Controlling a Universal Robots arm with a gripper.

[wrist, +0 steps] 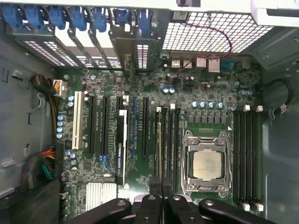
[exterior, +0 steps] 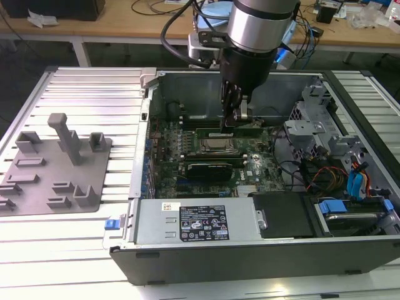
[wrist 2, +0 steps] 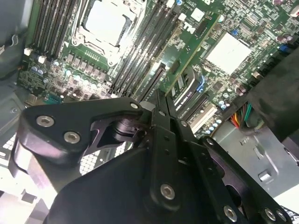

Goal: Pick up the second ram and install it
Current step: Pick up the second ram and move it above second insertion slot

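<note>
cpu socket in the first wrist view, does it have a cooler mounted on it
No, the cpu socket is uncovered, and the processor's bare metal lid shows inside its retaining frame.

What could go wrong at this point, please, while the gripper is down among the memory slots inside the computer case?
1. The gripper is on the green RAM stick, which lies among closely spaced slots. If the stick is not square in its slot, pressing down may bend it or strain the motherboard.
2. The CPU socket lies right beside that stick, so a sideways slip might strike it.
</note>
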